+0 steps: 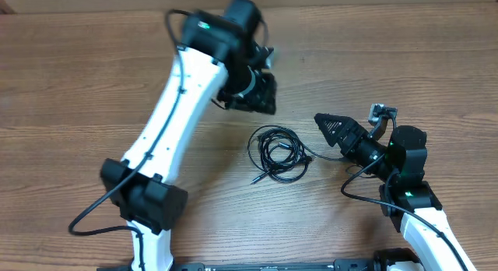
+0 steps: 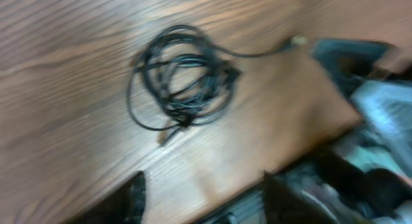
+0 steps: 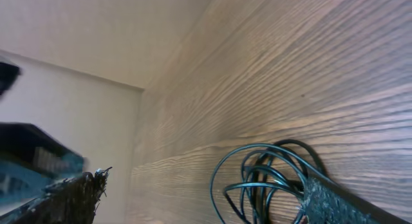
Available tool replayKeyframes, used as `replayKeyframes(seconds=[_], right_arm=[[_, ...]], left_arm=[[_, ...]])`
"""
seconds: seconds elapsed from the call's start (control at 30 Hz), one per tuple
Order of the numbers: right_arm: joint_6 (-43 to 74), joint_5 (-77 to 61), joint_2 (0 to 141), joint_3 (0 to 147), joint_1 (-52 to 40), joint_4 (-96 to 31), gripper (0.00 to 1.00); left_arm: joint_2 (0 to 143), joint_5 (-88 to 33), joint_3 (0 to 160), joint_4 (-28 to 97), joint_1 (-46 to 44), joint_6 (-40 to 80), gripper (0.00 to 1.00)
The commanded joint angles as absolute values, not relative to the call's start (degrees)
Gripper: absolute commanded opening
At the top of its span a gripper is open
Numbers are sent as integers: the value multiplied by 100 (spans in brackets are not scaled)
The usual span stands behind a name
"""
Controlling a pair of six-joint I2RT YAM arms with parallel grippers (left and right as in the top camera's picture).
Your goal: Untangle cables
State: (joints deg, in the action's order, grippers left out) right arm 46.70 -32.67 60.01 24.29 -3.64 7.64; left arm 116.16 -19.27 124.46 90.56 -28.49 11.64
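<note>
The cables [image 1: 278,153] lie as one loose coil of thin black cord on the wooden table, between the two arms. One plug end [image 1: 254,178] sticks out at the front left. My left gripper [image 1: 261,100] hovers behind and left of the coil. In the left wrist view the cables [image 2: 183,79] lie ahead of my left gripper [image 2: 203,198], which is open with only bare wood between its fingers [image 2: 125,201]. My right gripper [image 1: 327,124] points at the coil from the right. In its wrist view my right gripper [image 3: 206,201] stands wide open, one finger [image 3: 347,205] over the edge of the cables [image 3: 270,179].
The wooden table [image 1: 93,84] runs to the frame edges on the left and at the back. The right arm [image 2: 380,102] shows blurred at the right of the left wrist view. The arm bases [image 1: 148,205] stand at the front edge.
</note>
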Motion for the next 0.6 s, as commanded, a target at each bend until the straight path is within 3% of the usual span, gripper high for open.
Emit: replayKeyframes(seconds=[0.0, 0.17, 0.33, 0.57], right_arm=[[4663, -3133, 5986, 2484, -353, 735, 100], [4663, -3138, 5986, 2484, -161, 580, 100], [4663, -3140, 5986, 2484, 189, 388, 100], [4657, -3162, 5986, 2484, 318, 51, 100]], left_arm=[[11603, -738, 11839, 8825, -3048, 1542, 71], [11603, -902, 11026, 8409, -3022, 1170, 75], [11603, -2248, 10388, 7959, -3109, -143, 77], [11605, -1944, 9605, 6602, -3395, -176, 78]])
